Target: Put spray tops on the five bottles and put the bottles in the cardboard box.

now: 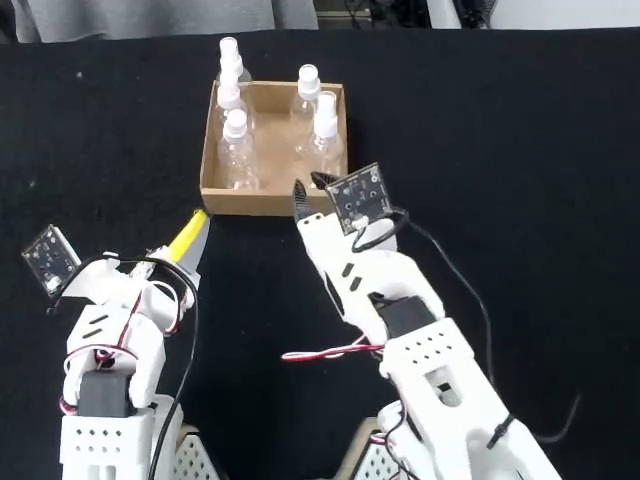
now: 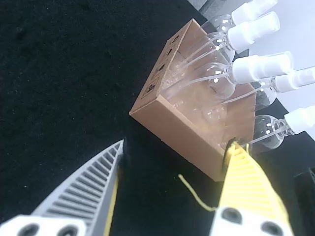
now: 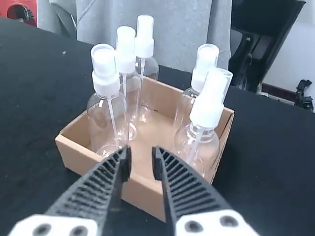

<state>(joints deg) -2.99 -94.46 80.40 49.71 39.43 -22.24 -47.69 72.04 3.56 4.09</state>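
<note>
Since all five bottles stand upright inside the cardboard box, each one wearing its white spray top, the task looks finished or within a last check. Three bottles line the box's left side, running from near to far, and two stand on its right. No loose bottle or top lies on the black desk around it. By my reading, the next move calls for nothing more than drawing both arms back clear of the box without brushing the tall tops.

The left arm sits at the near left, and its jaws are spread wide and released, gripping nothing; they point toward the box's near left corner but stop short of it, over bare desk. The right arm reaches farther, with its jaws just at the box's near wall on the right side. These are parted only narrowly, hold nothing, and whether they touch the cardboard I cannot tell.
</note>
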